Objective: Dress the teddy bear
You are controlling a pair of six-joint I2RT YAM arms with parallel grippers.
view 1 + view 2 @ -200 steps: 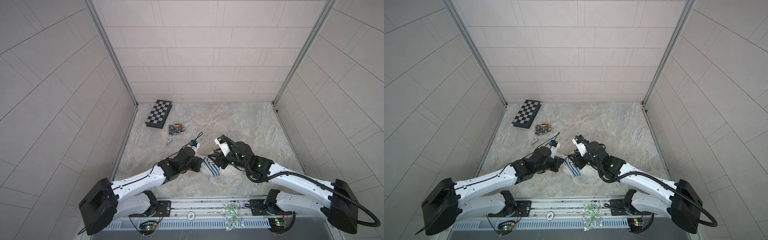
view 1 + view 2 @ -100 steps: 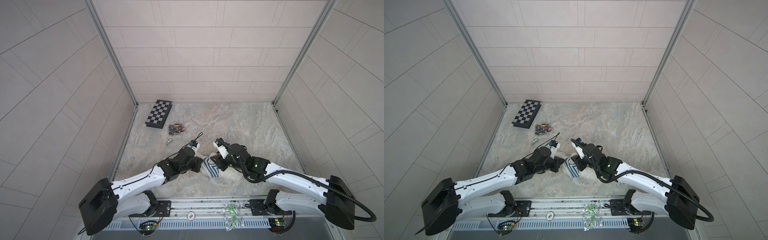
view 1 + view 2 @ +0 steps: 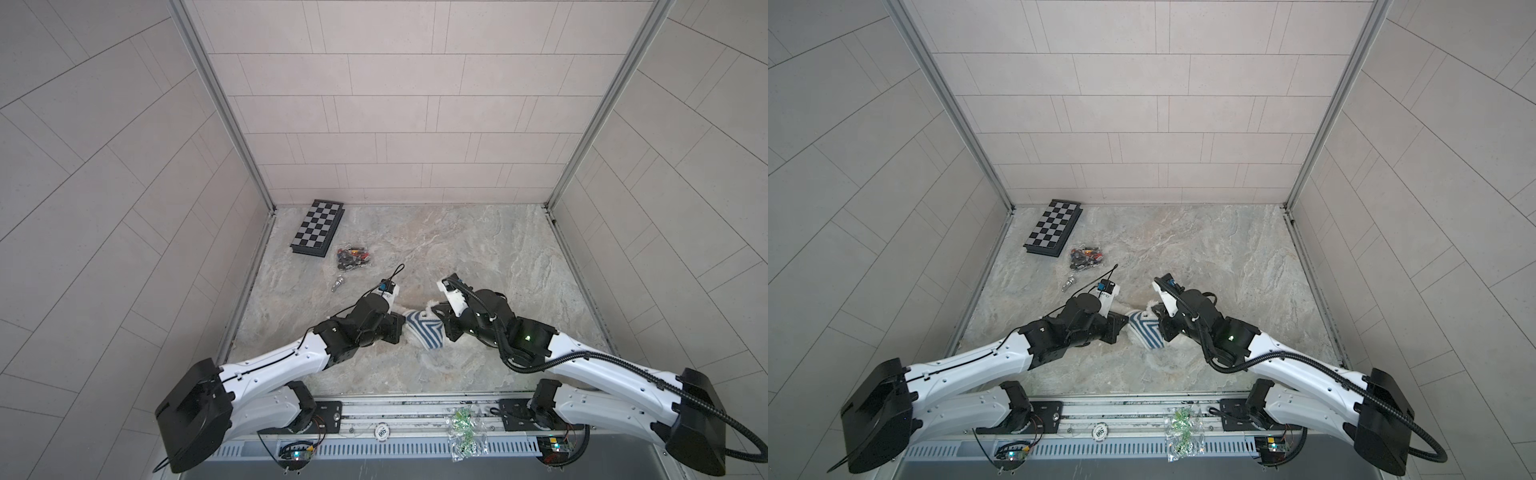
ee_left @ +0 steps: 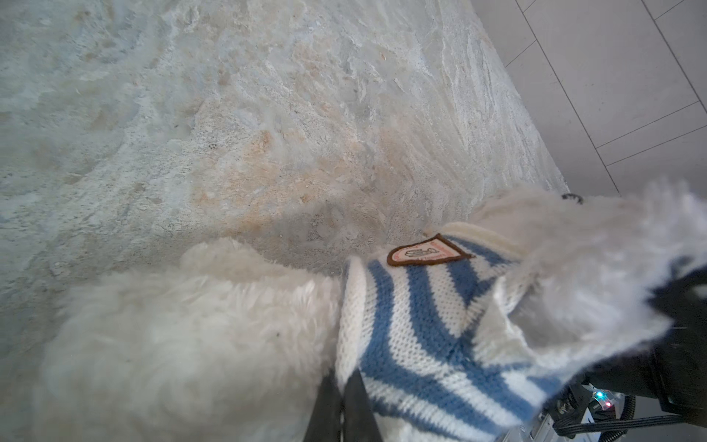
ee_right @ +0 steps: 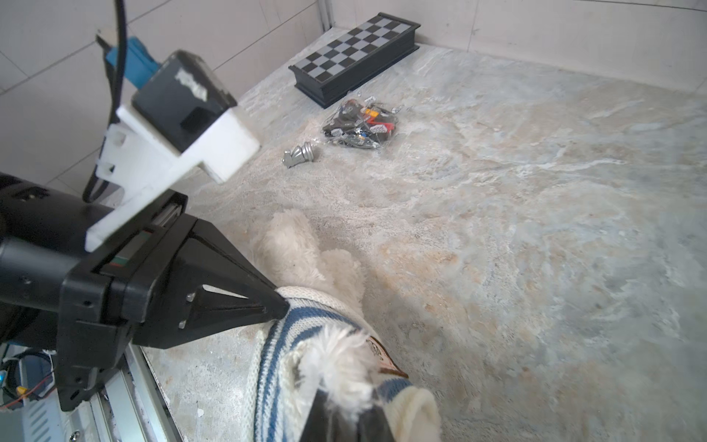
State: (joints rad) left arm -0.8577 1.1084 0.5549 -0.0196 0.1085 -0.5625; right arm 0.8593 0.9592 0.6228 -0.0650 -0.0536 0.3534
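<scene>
Halfway there: shirt (image 4: 421,325) partly on teddy bear (image 4: 172,336), six o'clock (left pincer (image 4: 340,386) grips hem, right pincer (image 5: 344,421) fur); belly bare.

Reads bright and even, with soft faint shadows, bowed lines toward frame edges, close-range blur in both wrist views.

— Where's the fluffy white plush teddy bear (image 4: 172,344)?
— Lying on the marbled stone counter (image 4: 267,114), near the middle of its front edge in both top views.
— Dressed?
— Partly. A blue-and-white striped knit shirt (image 4: 413,325) with a brown-edged badge (image 4: 424,254) covers some of its body; the rest is bare fur.
</scene>
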